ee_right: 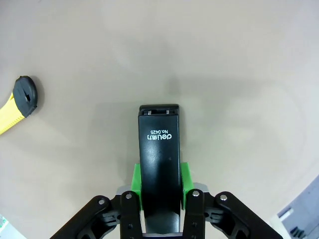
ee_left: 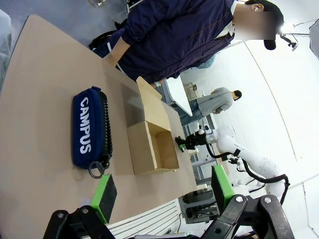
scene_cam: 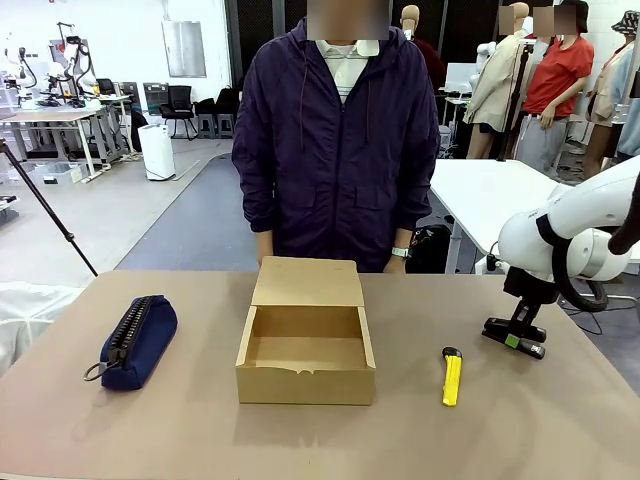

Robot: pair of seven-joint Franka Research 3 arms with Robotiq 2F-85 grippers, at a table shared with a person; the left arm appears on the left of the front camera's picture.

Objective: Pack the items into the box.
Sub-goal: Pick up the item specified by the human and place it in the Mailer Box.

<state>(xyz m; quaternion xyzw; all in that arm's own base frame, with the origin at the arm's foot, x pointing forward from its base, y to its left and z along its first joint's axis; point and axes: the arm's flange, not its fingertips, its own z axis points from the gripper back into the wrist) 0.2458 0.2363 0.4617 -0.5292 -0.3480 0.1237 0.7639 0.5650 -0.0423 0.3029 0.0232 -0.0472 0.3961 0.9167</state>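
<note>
- Stapler, smooth black and oblong, sits flat on the desk so the right hand can clamp its narrow sides; green pads press both flanks.
- Slim yellow utility knife lies near that hand, between it and the open tan cardboard box.
- Left hand gapes wide, empty, well apart from the box.

Big open lab rm. Grey floor, paler strip at left. White back wall w/ dark panels mid. Workbench far left, black office chairs beyond it, white floor unit nearby. White table at right. Black tripod leg slants at left. Tan tabletop in fgnd. Even light.
</note>
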